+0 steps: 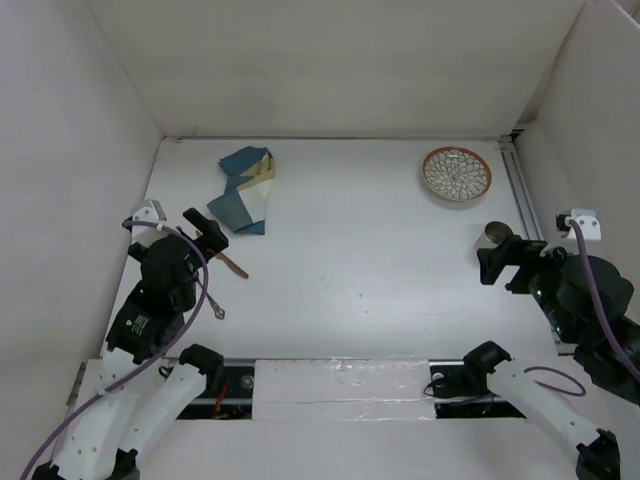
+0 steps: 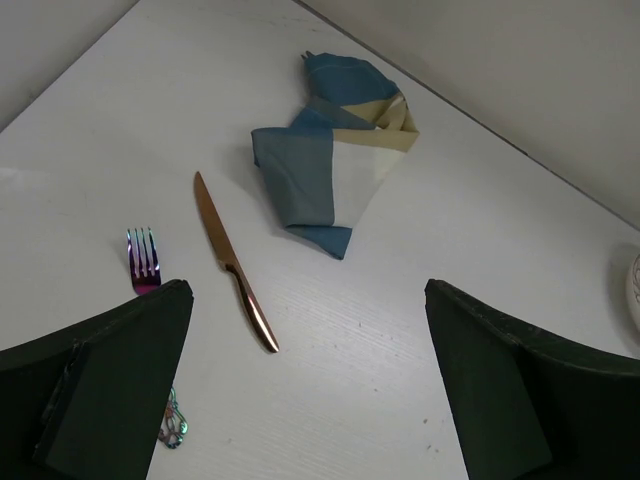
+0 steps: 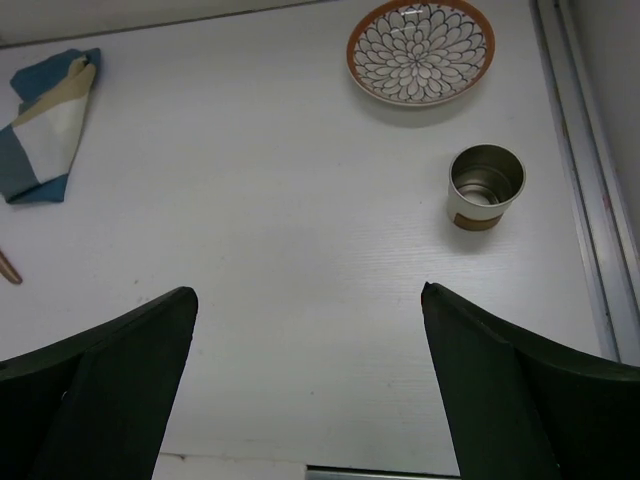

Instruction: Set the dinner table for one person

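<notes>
The white dinner table (image 1: pixel 370 250) carries a crumpled blue-and-beige checked placemat (image 1: pixel 245 190) at the back left. A copper knife (image 2: pixel 235 265) and an iridescent fork (image 2: pixel 143 262) lie near it, just ahead of my left gripper (image 2: pixel 308 385), which is open and empty above the tabletop. The patterned plate (image 3: pixel 420 50) with an orange rim sits at the back right. A metal cup (image 3: pixel 485 186) stands upright in front of it. My right gripper (image 3: pixel 308 385) is open and empty, hovering near the cup, which it partly hides in the top view (image 1: pixel 492 235).
White walls enclose the table on three sides. A metal rail (image 3: pixel 590 200) runs along the right edge beside the cup. A taped strip (image 1: pixel 340 385) marks the near edge between the arm bases.
</notes>
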{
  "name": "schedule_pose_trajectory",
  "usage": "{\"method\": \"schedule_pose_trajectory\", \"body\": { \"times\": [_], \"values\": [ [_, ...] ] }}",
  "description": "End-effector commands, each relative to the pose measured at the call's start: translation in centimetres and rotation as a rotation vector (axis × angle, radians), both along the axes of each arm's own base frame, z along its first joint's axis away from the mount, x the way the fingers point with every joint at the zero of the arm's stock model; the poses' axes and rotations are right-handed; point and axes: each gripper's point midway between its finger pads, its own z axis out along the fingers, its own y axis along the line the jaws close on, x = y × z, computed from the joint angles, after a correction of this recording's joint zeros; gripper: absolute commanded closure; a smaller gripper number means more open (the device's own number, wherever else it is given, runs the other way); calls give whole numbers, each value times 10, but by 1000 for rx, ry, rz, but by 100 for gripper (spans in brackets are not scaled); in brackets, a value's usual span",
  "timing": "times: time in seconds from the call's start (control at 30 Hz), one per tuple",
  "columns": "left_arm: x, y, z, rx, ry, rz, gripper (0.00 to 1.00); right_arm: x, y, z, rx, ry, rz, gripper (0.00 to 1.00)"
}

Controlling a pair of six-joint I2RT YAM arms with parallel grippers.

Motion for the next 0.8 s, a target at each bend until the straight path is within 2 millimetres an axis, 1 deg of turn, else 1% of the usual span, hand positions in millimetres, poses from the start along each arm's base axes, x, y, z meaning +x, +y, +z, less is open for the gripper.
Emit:
{"method": "schedule_pose_trajectory", "body": {
  "times": [0.0, 0.07, 0.17, 0.2, 0.27, 0.3, 0.33, 0.37, 0.4, 0.43, 0.47, 0.5, 0.53, 0.57, 0.6, 0.63, 0.67, 0.7, 0.73, 0.77],
  "values": [
    [1, 3, 11, -16, -36, 21, 0, 12, 13, 11, 11, -46, 44, 0],
    [-1, 5, 13, -27, -48, 32, 0, 13, 13, 16, 10, -64, 46, 0],
    [-2, 5, 11, -24, -40, 32, 0, 14, 17, 14, -5, -65, 71, 0],
    [-3, 6, 13, -27, -48, 32, 0, 15, 17, 17, 0, -74, 71, 0],
    [-3, 4, 13, -39, -49, 25, 0, 16, 20, 19, 9, -84, 83, 0],
    [-2, -2, 15, -52, -56, -3, 0, 20, 26, 22, 17, -90, 99, 0],
    [4, -9, 14, -74, -49, -23, 0, 22, 33, 23, 26, -88, 130, 0],
    [8, -17, 9, -99, -31, -44, 0, 25, 39, 20, 28, -79, 153, 0],
    [14, -32, 9, -151, -27, -100, 0, 30, 48, 14, 19, -63, 190, 0],
    [20, -44, 9, -187, -20, -138, 0, 30, 61, 19, 46, -84, 252, 0],
    [33, -58, 0, -217, 16, -159, 0, 33, 69, 17, 53, -80, 281, 0],
    [43, -66, -7, -222, 28, -180, 0, 36, 76, 12, 59, -74, 309, 0],
    [59, -71, -9, -233, 6, -180, 0, 39, 84, 18, 79, -107, 339, 0],
    [80, -74, -39, -212, 96, -161, 0, 38, 93, 18, 93, -113, 384, 0],
    [97, -58, -47, -223, 122, -110, 0, 39, 101, 12, 97, -107, 414, 0],
    [112, -63, -46, -277, 136, -151, 0, 41, 106, 10, 112, -102, 431, 0],
    [124, -56, -56, -315, 166, -139, 0, 39, 112, 17, 127, -124, 464, 0],
    [139, -49, -82, -346, 229, -115, 0, 41, 117, 8, 123, -97, 481, 0],
    [149, -29, -88, -376, 223, -70, 0, 42, 121, 9, 127, -95, 499, 0],
    [162, -24, -76, -393, 184, -61, 0, 43, 126, 5, 137, -81, 515, 0]
  ]
}}
